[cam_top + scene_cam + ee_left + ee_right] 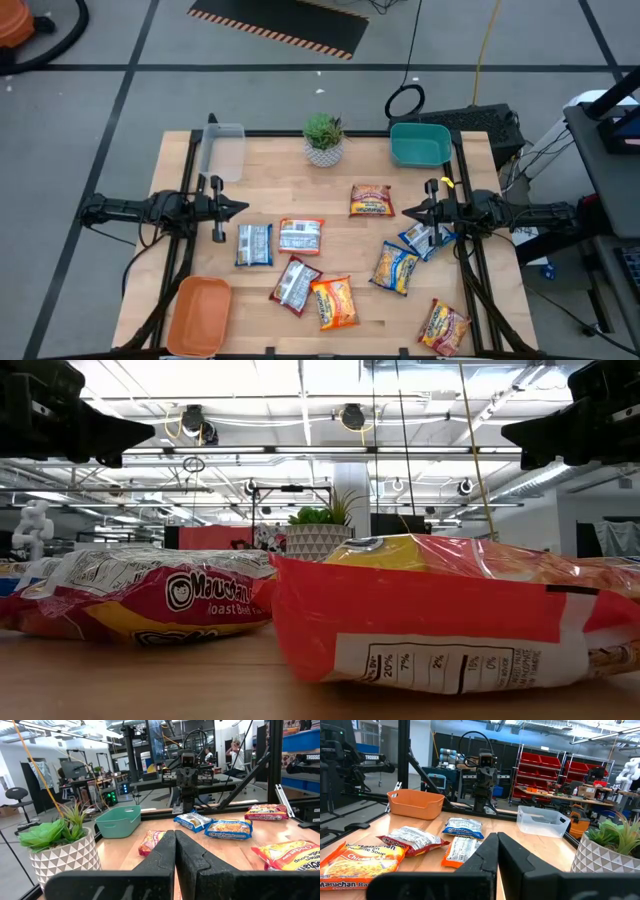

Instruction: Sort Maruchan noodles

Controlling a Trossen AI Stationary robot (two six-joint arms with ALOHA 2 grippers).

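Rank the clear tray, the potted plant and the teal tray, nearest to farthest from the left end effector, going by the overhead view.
From the left end effector:
1. Clear tray, far-left corner.
2. Potted plant, far edge, middle.
3. Teal tray, far-right corner.

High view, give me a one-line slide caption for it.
Both arms wait at the table's sides, left gripper and right gripper shut, with Maruchan noodles scattered unsorted between three trays.

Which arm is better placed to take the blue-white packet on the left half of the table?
Left, I would judge. The left gripper hangs just beside that blue-white packet, jaws shut, so it must open first. The right gripper waits far across from it, jaws also shut.
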